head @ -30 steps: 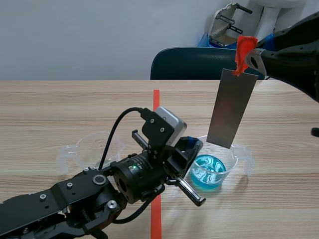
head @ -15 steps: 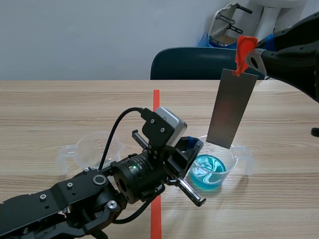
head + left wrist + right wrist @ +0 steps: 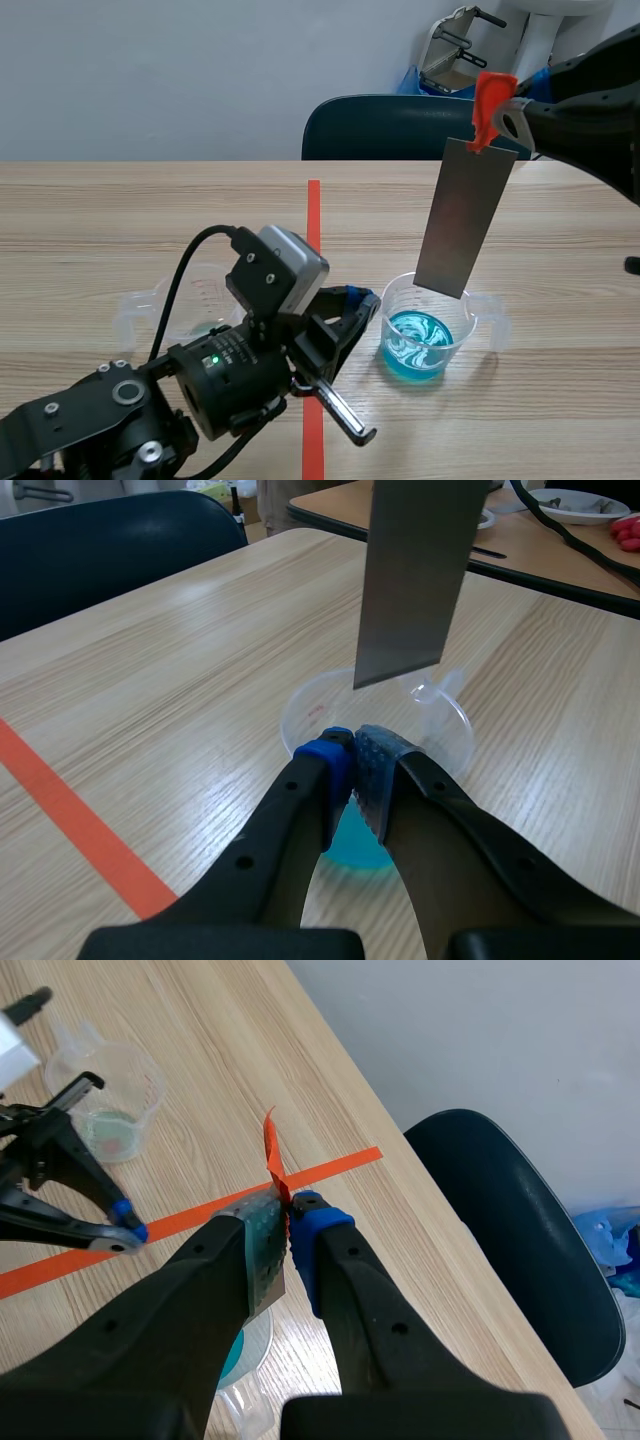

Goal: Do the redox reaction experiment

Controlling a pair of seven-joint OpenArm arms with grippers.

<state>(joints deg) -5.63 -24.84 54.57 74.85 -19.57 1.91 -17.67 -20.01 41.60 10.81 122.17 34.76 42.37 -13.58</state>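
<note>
At the upper right of the scene view the right pincer [image 3: 497, 115] is clamped on the tabbed top of the metal plate [image 3: 462, 220], which hangs undipped just above the beaker of blue liquid [image 3: 418, 340] at lower centre-right, so dipping seems left; the left pincer [image 3: 350, 300] has drawn back leftward from the beaker. In the left wrist view its pads [image 3: 325, 755] meet on nothing, with the beaker just ahead. The right wrist view shows fingers [image 3: 320, 1230] pinching the plate's top.

Bright, even indoor light falls on the wooden table [image 3: 120, 210], where shadows are soft and faint. Small white highlights sit on the blue liquid [image 3: 415, 345] in the beaker [image 3: 392, 318]. The hanging metal plate [image 3: 462, 215] shows a dull graded sheen, without glare.
</note>
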